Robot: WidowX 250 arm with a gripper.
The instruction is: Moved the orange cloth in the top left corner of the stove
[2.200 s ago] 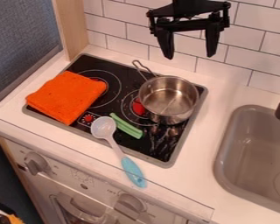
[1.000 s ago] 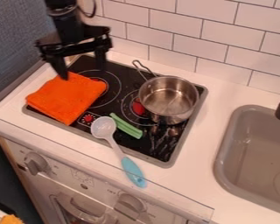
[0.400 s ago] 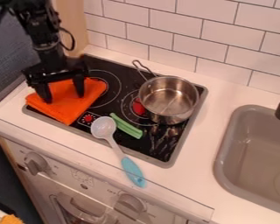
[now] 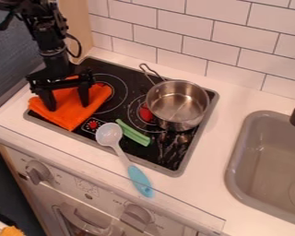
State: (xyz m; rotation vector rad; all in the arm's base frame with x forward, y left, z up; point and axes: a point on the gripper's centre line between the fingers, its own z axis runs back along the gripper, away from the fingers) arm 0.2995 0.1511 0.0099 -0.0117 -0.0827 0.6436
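Step in hand, as judged: lining up the grasp on the cloth, ahead of any lift. The gripper [image 4: 69, 108] hangs over the cloth with its two fingers spread wide, nothing pinched between them. The tips touch the fabric.

Orange cloth [image 4: 70, 118]: folded flat, on the left side of the stove [image 4: 122, 73], partly over its left edge, short of the far left corner. It sits right beneath the gripper; one fingertip is over the left part, the other more to the right, with fabric showing between them and more of it running out on the near side.

Next move, likely: close on a fold, then take the cloth toward the far left corner and let go. Risk: fingers may skid over flat fabric and catch only the top layer. Pot [image 4: 178, 117] is well to the right, so probably out of the way.
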